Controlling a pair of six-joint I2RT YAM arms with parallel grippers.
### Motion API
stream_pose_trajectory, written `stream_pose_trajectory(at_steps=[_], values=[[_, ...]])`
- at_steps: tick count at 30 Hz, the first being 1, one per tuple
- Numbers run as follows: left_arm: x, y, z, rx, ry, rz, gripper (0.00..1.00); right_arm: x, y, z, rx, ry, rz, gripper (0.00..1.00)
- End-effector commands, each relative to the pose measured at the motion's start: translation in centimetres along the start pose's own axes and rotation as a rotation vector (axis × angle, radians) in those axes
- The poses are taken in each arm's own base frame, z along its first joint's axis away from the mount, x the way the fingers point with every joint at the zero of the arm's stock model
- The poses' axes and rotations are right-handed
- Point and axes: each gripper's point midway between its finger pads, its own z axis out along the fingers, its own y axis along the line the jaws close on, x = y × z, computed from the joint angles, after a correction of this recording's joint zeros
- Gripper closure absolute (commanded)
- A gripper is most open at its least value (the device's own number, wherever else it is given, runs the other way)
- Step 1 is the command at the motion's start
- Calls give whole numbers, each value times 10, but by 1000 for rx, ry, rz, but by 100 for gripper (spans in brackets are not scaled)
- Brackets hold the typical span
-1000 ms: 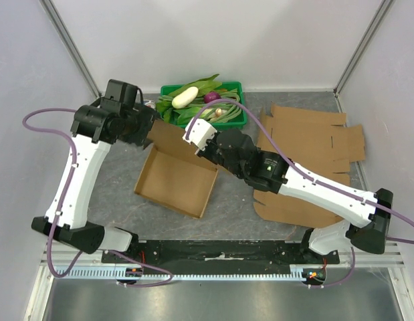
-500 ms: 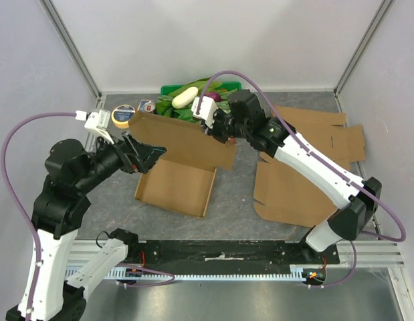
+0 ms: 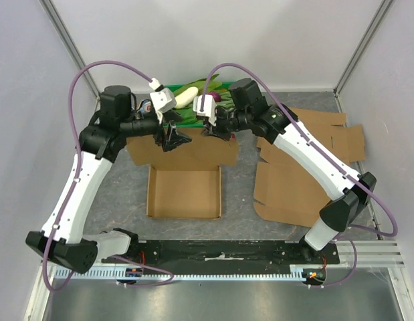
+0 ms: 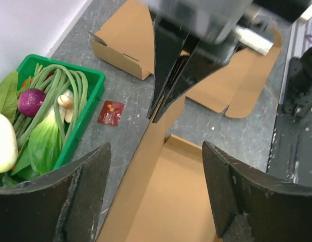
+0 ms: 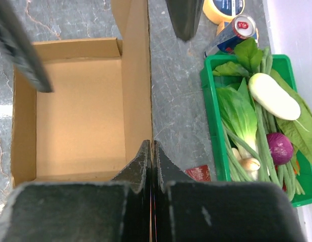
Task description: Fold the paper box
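Grip: held the back flap (image 3: 193, 152) of the box (image 3: 184, 195) roughly upright by its top edge, clamped between the tips of the right claw (image 5: 151, 149), box bottom lying just below them, with the left claw (image 4: 154, 147) spread apart astride that edge, touching nothing, probably ready to guide the fold.

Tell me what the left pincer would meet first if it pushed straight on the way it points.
The box's raised flap: its edge runs between the fingers of the open left pincer. Beyond it on that line sits the right pincer, shut on the same flap; how far is unclear.
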Motion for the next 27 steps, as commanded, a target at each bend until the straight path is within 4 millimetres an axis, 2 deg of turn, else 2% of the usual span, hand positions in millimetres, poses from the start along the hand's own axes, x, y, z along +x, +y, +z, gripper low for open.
stream_pose_trajectory(at_steps=[1,4,5,6,10,12,13,15,16,17,18,19,20,21,22,24,25,26,27], values=[[-10,1,0,67,-14,224,25,-20,-6,-11,-31,-64,-31,100],[8,16,11,41,42,201,37,-17,-9,-9,-41,-58,-21,100],[13,20,13,34,59,194,46,-15,-10,-6,-45,-56,-16,100],[17,24,15,24,72,189,50,-16,-11,-6,-43,-56,-16,100],[21,38,17,-51,65,209,68,-16,-19,-2,-36,-68,38,100],[30,45,18,-90,78,205,74,-12,-29,1,2,-72,119,79],[26,46,17,-109,64,222,81,-16,-43,-1,54,-108,200,72],[34,47,16,-124,67,225,87,-12,-51,-8,122,-141,310,47],[32,46,16,-125,55,234,93,-19,-74,-19,236,-191,335,41],[32,46,14,-135,54,241,97,-10,-88,-41,402,-201,501,28],[37,45,15,-133,57,234,98,-5,-100,-58,500,-232,572,22],[38,44,14,-134,55,236,98,-1,-123,-85,616,-309,642,18],[37,42,14,-129,44,243,98,10,-115,-99,632,-357,734,12],[37,41,14,-124,42,243,98,13,-119,-111,660,-393,754,11],[38,40,15,-117,41,237,98,28,-128,-125,728,-392,785,10],[33,39,16,-110,31,234,98,61,-130,-132,804,-331,810,10],[32,40,16,-115,28,233,90,63,-132,-133,792,-349,785,10],[30,48,16,-148,28,223,83,79,-126,-120,747,-329,795,9],[25,52,17,-171,22,167,77,77,-118,-108,653,-351,836,10]])
